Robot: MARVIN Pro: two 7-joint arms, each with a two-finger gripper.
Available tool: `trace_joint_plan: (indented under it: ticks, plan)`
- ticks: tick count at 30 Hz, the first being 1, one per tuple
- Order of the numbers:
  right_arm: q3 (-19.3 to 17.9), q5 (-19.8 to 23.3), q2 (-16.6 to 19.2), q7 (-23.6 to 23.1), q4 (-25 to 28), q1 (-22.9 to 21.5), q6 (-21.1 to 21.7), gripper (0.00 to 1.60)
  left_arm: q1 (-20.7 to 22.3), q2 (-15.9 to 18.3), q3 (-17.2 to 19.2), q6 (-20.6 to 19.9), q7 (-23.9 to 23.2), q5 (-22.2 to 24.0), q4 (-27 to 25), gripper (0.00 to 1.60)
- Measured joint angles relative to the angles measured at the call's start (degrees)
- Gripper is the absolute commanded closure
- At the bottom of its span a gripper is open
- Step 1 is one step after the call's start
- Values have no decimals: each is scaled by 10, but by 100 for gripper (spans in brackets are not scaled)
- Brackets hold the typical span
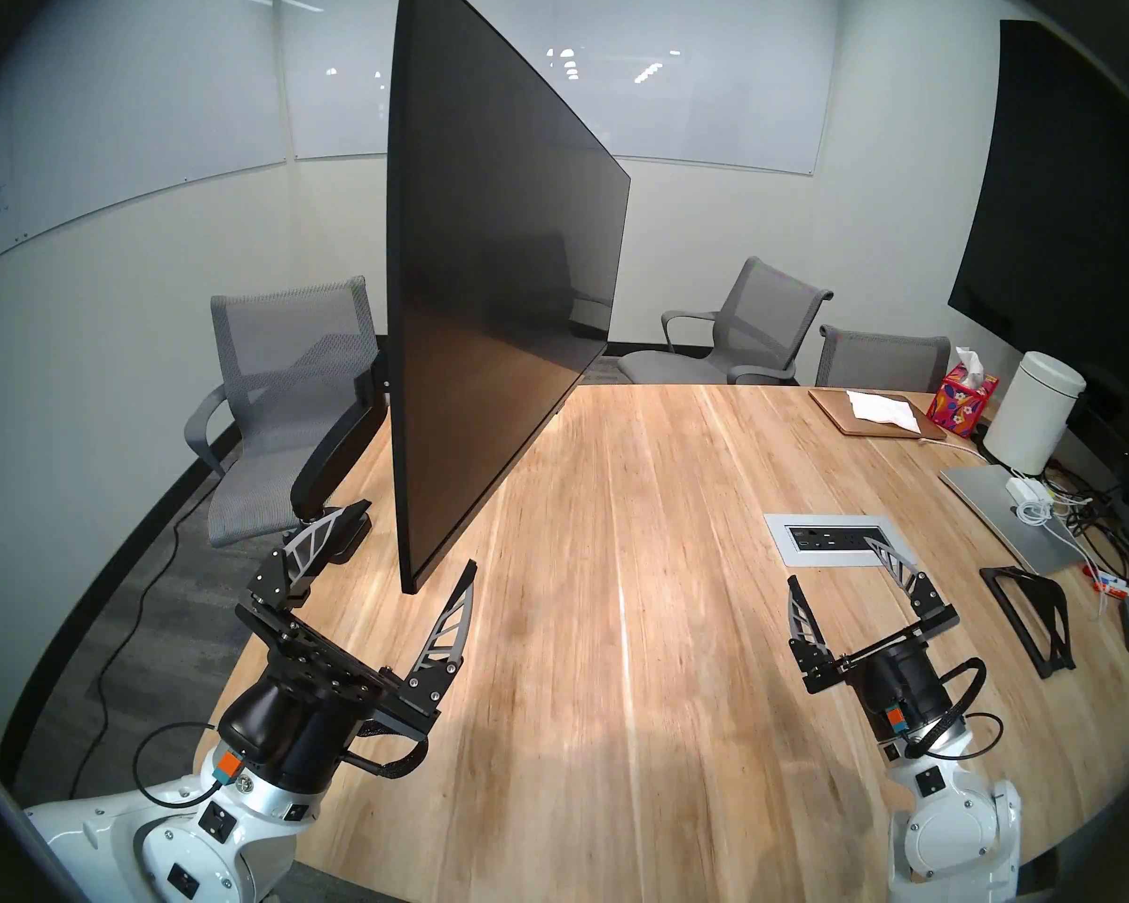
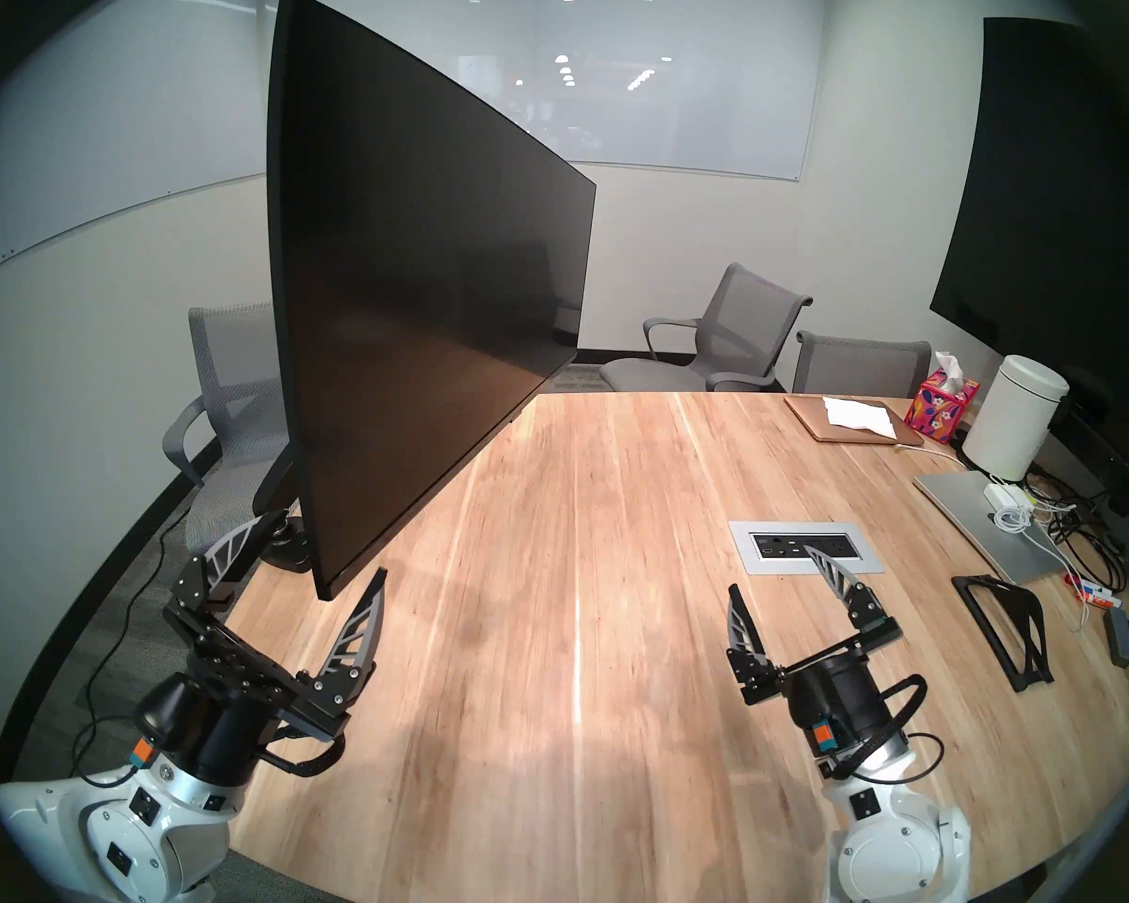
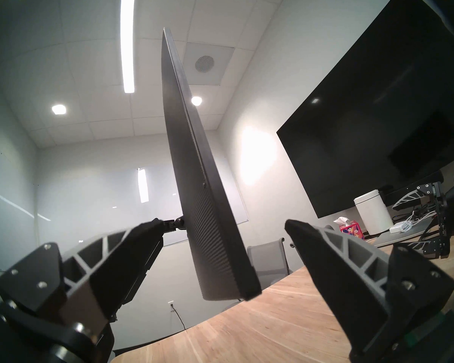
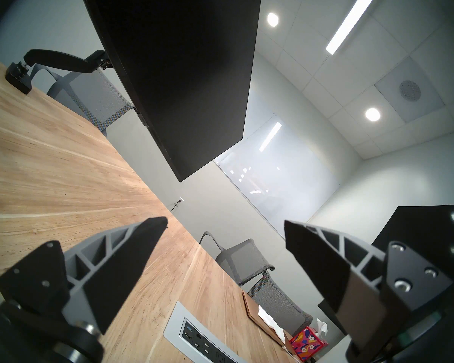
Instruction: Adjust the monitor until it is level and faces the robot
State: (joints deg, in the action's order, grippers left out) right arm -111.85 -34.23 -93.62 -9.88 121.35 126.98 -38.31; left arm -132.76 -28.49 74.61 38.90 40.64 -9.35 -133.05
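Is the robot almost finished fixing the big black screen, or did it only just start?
Only just started. Nothing looks done: the monitor is turned sideways, its near edge toward the robot, and it looks tilted. In hand: the open left gripper sits at the monitor's near bottom corner, one finger on each side, not gripping. The open right gripper waits over the table. Left: swing the screen around and level it.

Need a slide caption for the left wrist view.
Open left gripper straddles the near edge of the edge-on monitor above the wooden table.
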Motion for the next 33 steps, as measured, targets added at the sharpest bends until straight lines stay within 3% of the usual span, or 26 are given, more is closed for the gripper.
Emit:
trace_joint_plan:
  ticks: [12,14,15,18,19,20,33]
  plan:
    - [0,0,0,0,0,0,0,0,41,-28,-36,-8,-15,32,3,5]
    - [0,0,0,0,0,0,0,0,44,-30,-39,-7,-16,34,5,70]
    - [0,0,0,0,0,0,0,0,45,-31,-41,-6,-16,36,5,90]
    - [0,0,0,0,0,0,0,0,49,-36,-46,-3,-14,40,9,134]
    - [0,0,0,0,0,0,0,0,49,-37,-46,-2,-13,40,9,134]
    - [0,0,0,0,0,0,0,0,49,-38,-47,-1,-12,41,10,160]
    - [0,0,0,0,0,0,0,0,46,-51,-49,30,13,52,15,160]
